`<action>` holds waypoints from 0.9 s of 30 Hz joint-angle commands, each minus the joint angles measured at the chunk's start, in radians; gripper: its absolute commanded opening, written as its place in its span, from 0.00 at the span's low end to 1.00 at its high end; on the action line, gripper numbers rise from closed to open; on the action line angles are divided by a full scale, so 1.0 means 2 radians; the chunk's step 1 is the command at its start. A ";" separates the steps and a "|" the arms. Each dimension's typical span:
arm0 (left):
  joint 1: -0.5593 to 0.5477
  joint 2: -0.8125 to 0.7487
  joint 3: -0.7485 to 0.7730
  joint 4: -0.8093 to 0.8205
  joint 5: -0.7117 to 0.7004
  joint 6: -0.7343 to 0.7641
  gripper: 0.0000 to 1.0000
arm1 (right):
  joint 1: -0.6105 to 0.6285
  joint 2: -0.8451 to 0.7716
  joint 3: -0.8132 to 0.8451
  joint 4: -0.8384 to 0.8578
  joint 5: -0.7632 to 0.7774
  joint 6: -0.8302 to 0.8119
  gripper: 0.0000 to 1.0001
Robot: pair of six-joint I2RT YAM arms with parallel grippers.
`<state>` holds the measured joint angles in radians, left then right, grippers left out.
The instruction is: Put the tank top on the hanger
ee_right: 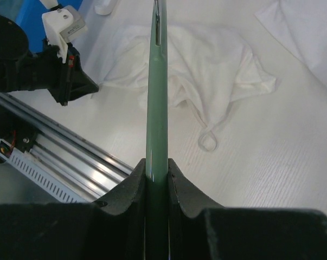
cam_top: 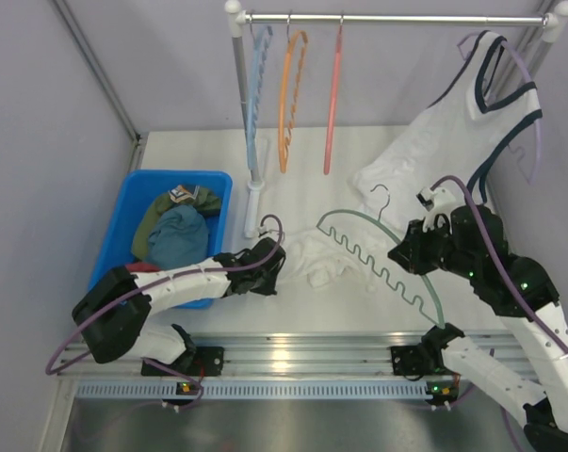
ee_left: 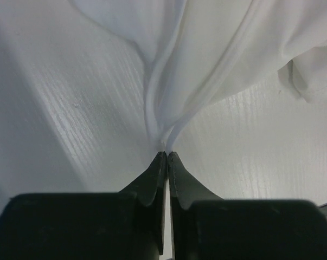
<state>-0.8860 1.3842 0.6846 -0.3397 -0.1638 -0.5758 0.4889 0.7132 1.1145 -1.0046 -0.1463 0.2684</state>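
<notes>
We see a white table (cam_top: pixel 340 306) carrying a blue bin (cam_top: pixel 170 176) at its left edge and a crumpled white tank top (cam_top: pixel 309 264) near its middle.

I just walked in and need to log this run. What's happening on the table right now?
The left gripper is pinched shut on a fold of the white tank top, which lies crumpled on the table. The right gripper clamps the green hanger and holds it close to the top. The top is not yet on the hanger.
</notes>
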 commanded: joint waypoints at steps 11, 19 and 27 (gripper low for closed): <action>0.000 -0.035 0.071 -0.011 -0.029 -0.005 0.00 | 0.005 -0.023 0.020 -0.040 -0.081 -0.028 0.00; 0.013 -0.049 0.118 -0.038 -0.050 -0.020 0.00 | 0.006 -0.029 0.016 -0.045 -0.106 -0.031 0.00; 0.023 -0.057 0.133 -0.047 -0.047 -0.022 0.00 | 0.005 -0.032 0.010 -0.038 -0.126 -0.033 0.00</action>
<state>-0.8478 1.2964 0.9150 -0.4202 -0.2489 -0.6056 0.4889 0.6647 1.1263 -1.1233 -0.3531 0.2104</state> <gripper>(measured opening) 0.012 0.147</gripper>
